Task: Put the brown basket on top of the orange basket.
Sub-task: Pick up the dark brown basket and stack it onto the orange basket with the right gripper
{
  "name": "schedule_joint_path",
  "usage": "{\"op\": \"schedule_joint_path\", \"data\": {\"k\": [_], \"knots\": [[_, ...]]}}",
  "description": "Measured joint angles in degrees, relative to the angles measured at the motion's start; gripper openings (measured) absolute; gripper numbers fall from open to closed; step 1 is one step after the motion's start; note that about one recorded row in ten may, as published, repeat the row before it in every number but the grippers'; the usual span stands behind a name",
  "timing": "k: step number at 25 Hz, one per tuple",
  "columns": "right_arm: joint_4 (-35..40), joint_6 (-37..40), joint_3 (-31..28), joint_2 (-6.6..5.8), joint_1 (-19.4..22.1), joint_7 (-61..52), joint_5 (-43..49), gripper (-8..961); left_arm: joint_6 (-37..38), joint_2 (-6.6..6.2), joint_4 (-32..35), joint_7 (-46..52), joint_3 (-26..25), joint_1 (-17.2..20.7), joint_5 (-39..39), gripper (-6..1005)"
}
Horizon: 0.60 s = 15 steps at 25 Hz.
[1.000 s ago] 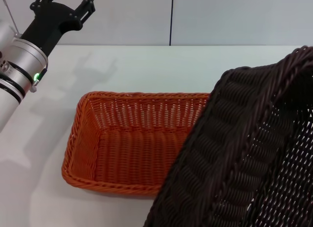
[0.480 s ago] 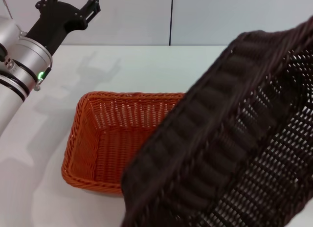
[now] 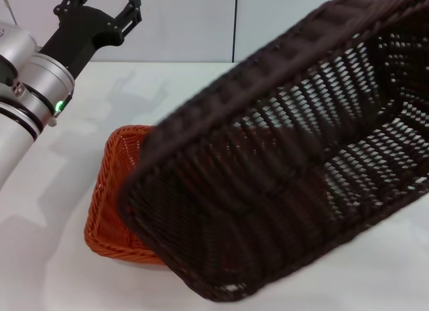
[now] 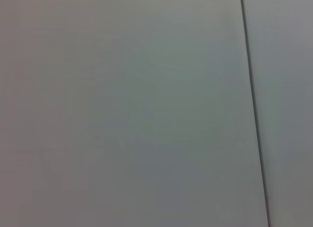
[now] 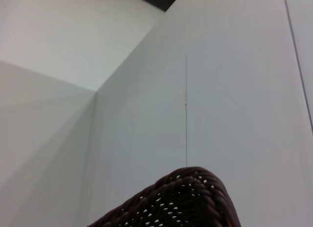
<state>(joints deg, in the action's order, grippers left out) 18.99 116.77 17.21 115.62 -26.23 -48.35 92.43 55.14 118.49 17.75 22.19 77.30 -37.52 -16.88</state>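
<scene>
the brown basket [image 3: 288, 163] hangs tilted in the air, low end over the orange basket [image 3: 107, 210] on the table [image 3: 201, 83]. right gripper unseen; left gripper [image 3: 100, 13] spread, parked well left.

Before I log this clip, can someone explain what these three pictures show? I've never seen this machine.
It is a two-armed robot. The main picture comes from a camera on its head, looking down at a white table. On the table sits a bright orange rectangular woven basket. A dark brown woven basket of the same shape is tilted in the air above it, hiding most of it. The left hand is raised at the far left, holding nothing. The other two pictures come from wrist cameras: the left one shows only a wall, the right one a corner of the brown rim. The right hand itself is out of sight.
</scene>
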Motion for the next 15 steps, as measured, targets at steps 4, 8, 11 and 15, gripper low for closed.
{"op": "schedule_joint_path", "data": {"k": [4,8,11,15], "knots": [[-4.8,-0.7,0.0,1.86,-0.7,6.6,-0.3,178,-0.2,-0.05,0.0,-0.1,0.0,0.1,0.0,817],[-10.0,-2.1,0.2,3.05,-1.1,12.4,-0.3,179,-0.8,-0.17,0.0,-0.3,0.0,-0.4,-0.3,816],[-16.2,-1.9,-0.7,3.19,-0.7,18.9,-0.5,179,-1.2,-0.19,0.0,-0.7,-0.2,-0.6,-0.3,816],[-19.5,-1.2,-1.5,3.38,0.0,22.6,-0.6,179,-2.1,-0.20,0.5,-1.8,-0.2,-0.8,-0.4,816]]}}
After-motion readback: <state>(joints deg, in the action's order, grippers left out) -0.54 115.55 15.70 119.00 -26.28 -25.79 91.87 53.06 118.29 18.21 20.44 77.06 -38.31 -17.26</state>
